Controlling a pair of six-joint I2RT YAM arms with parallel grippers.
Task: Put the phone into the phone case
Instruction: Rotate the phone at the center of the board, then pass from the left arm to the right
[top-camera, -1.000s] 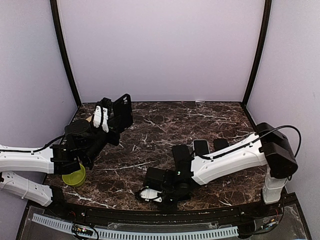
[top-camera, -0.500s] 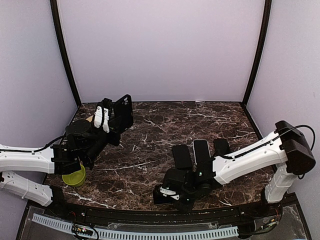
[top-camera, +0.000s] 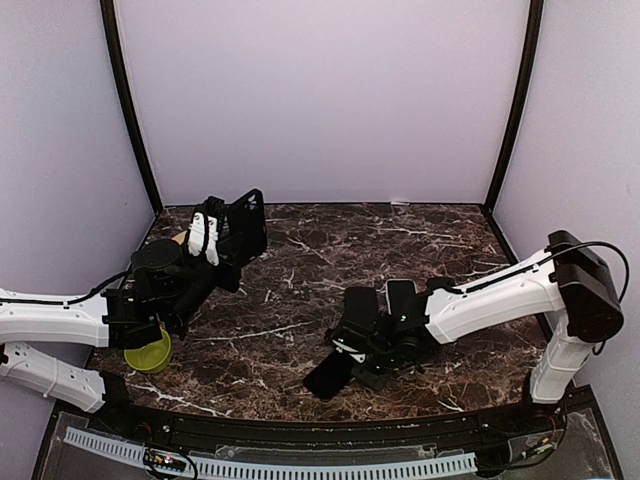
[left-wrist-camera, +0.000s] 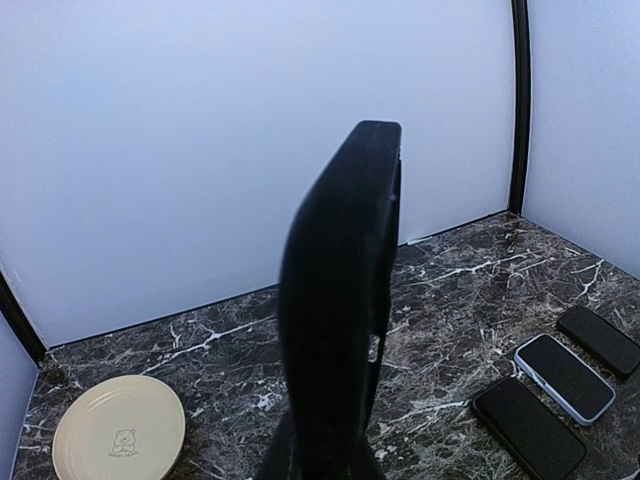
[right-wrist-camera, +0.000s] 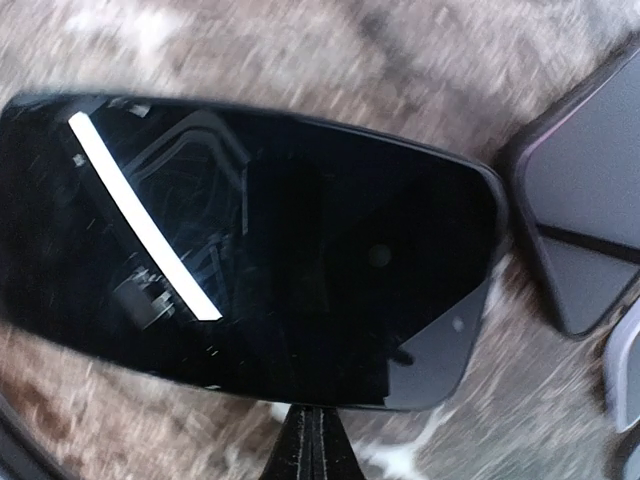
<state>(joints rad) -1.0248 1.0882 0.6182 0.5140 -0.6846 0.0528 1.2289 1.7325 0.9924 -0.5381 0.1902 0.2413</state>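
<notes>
Left tool (top-camera: 221, 240): clamped on the lower end of the phone case (top-camera: 247, 226). The case stands upright at 12 o'clock from the fingers, edge-on in the left wrist view and clear of the tabletop (top-camera: 300, 250).

Right tool (top-camera: 349, 361): shut and empty, its tips beside one long edge of the phone (top-camera: 328, 376). In the top view the phone lies at 7 o'clock from this tool, near the tabletop's 6 o'clock edge. Its glossy face is toward the wrist camera.

Case and phone are well apart.
</notes>
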